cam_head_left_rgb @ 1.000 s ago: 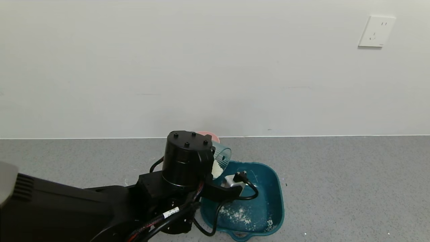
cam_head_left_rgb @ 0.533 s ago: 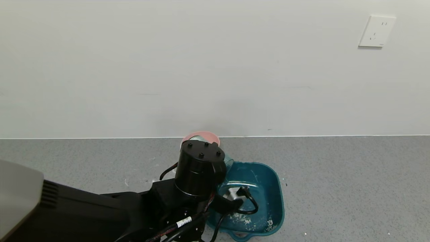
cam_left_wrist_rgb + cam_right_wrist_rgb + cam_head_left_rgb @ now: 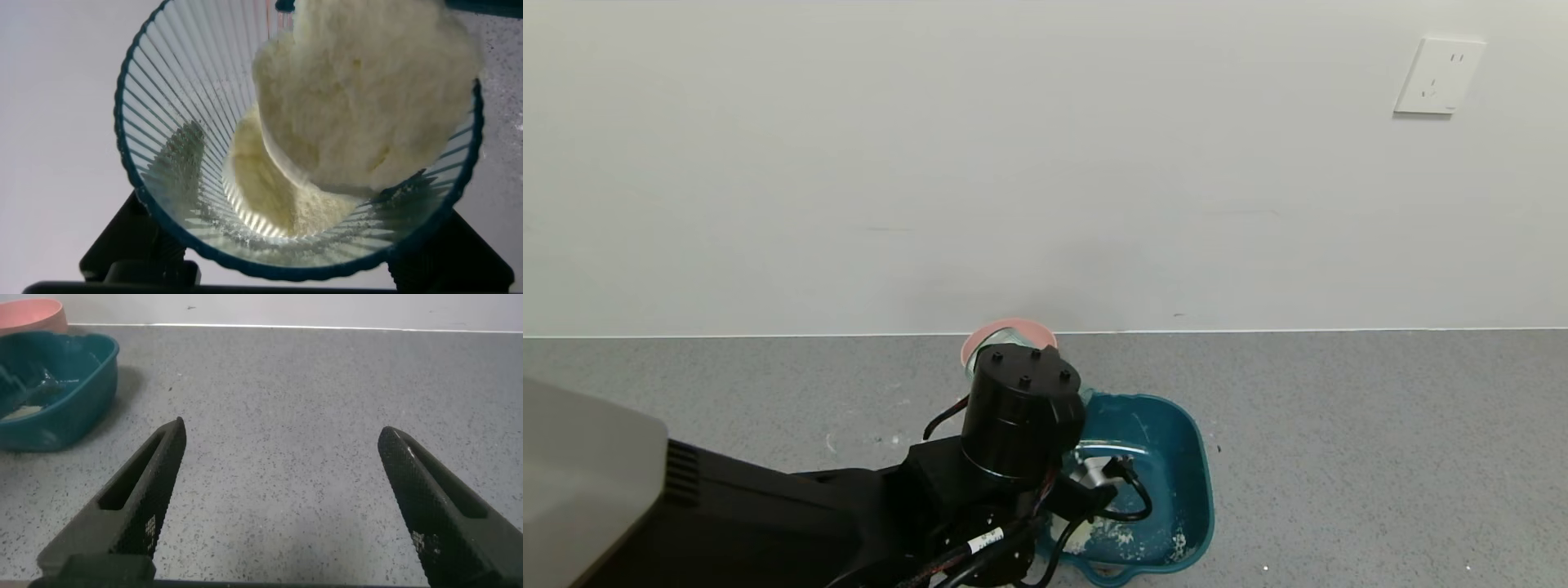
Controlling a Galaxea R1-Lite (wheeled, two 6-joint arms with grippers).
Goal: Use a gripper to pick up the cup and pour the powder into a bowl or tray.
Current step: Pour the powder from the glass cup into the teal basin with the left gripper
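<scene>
Holding the cup (image 3: 298, 139) tipped over the tub (image 3: 1176, 457), the left end effector (image 3: 1086, 482) reached in from the left, its black wrist blocking most of the cup in the head view. Clamped on the cup's sides, with dark fingers (image 3: 122, 245) visible beneath the ribbed wall in the left wrist view. Seen straight down the cup's mouth there: a clump of off-white powder (image 3: 368, 90) sliding toward the rim, more powder caked on the inner wall and bottom. Lay scattered white on the tub floor (image 3: 1123, 535) in the head view as well. Rested on the grey tabletop (image 3: 1339, 425) near the wall, the tub with its handle tab toward the robot. Sat just behind the tub and the wrist, a pink bowl (image 3: 1021, 328), partly hidden. Mounted high on the wall to the right, a white socket (image 3: 1437, 75). Hovered well apart to the right of the tub, the right end effector (image 3: 286, 498), spread wide and empty, its two black fingers (image 3: 135, 498) framing bare tabletop in the right wrist view, with tub and pink bowl at the far edge.
</scene>
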